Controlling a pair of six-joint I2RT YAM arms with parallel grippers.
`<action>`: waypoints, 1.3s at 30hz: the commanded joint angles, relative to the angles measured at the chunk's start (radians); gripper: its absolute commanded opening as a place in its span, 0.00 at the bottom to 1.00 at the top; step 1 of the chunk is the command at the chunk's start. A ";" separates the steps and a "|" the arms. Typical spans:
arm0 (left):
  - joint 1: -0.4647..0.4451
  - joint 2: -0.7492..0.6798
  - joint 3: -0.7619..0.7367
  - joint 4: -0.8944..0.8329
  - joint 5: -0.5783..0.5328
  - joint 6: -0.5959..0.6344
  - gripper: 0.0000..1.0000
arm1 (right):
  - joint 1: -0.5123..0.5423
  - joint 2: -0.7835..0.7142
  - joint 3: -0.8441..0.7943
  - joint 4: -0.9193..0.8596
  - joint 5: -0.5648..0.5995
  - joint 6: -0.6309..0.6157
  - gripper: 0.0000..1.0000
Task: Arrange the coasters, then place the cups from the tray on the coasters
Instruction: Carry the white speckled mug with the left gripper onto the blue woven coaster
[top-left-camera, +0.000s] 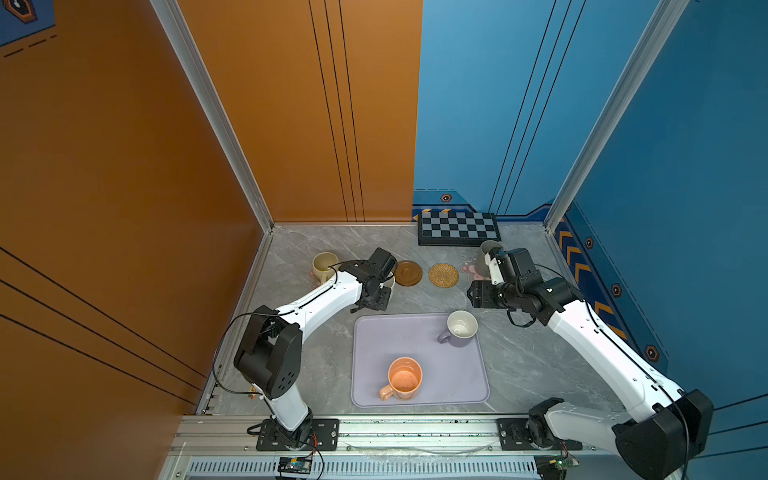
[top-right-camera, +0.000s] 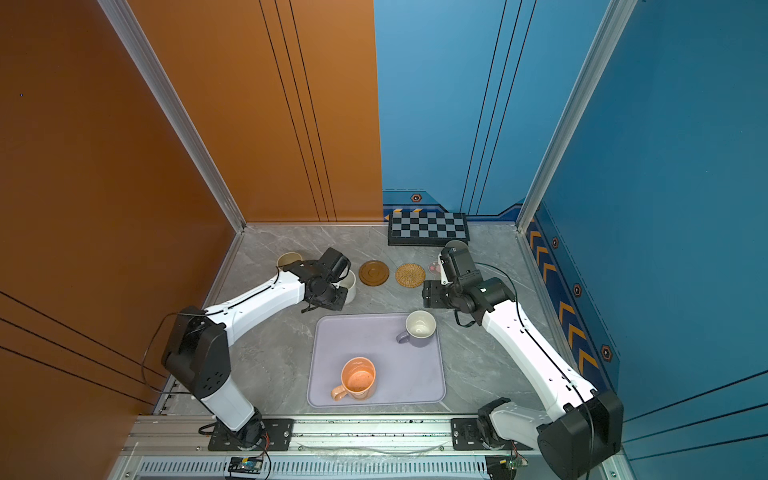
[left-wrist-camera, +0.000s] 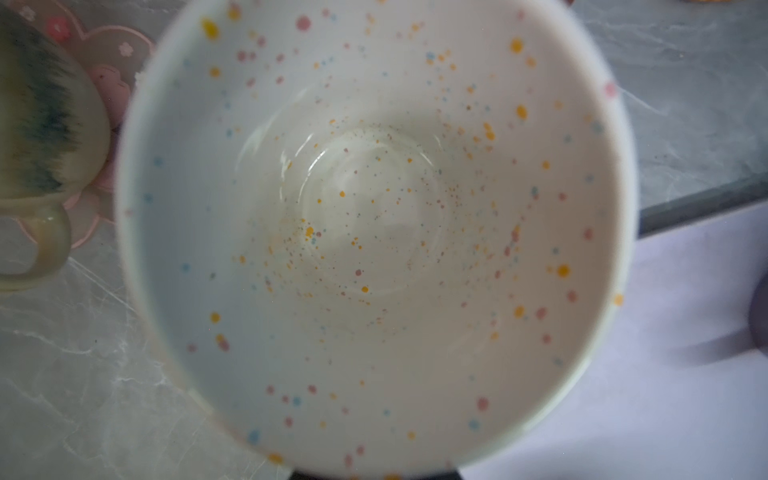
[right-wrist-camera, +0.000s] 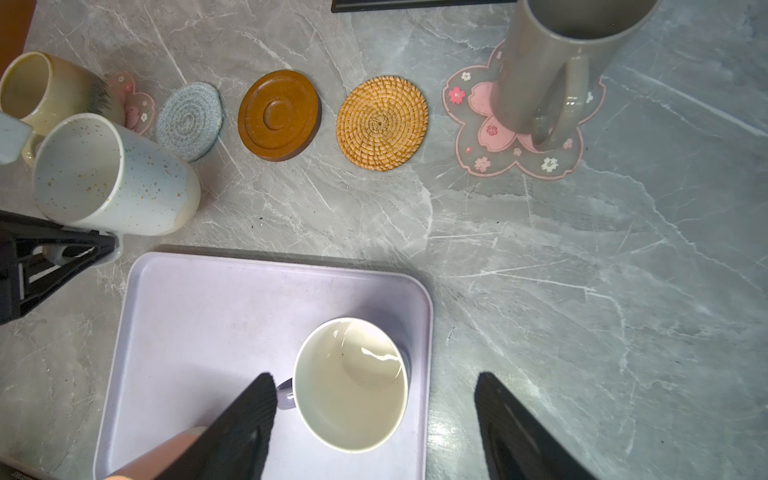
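Your left gripper (right-wrist-camera: 58, 254) is clamped tight on the handle of the speckled white cup (right-wrist-camera: 112, 174), just beside the blue-grey coaster (right-wrist-camera: 189, 120), off the tray (right-wrist-camera: 174, 316). Your right gripper (right-wrist-camera: 374, 376) hangs wide open and empty over the lavender cup (right-wrist-camera: 351, 384) on the tray.

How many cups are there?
5. Orange cup and lavender cup sit on the tray; beige cup stands on a pink coaster; grey cup on the other pink coaster; speckled cup in the left gripper. None seems hidden.

Tray (top-left-camera: 395, 340) with two cups (top-left-camera: 459, 328) before the coaster row (top-left-camera: 408, 273), checkerboard (top-left-camera: 459, 227) behind both
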 joint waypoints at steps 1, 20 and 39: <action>0.027 0.026 0.095 0.031 -0.097 -0.014 0.00 | -0.013 0.009 0.015 0.017 -0.013 -0.027 0.77; 0.142 0.226 0.293 0.046 -0.041 -0.019 0.00 | -0.075 0.035 -0.015 0.051 -0.075 -0.045 0.77; 0.161 0.264 0.275 0.109 -0.010 -0.052 0.00 | -0.078 0.041 -0.019 0.060 -0.088 -0.044 0.77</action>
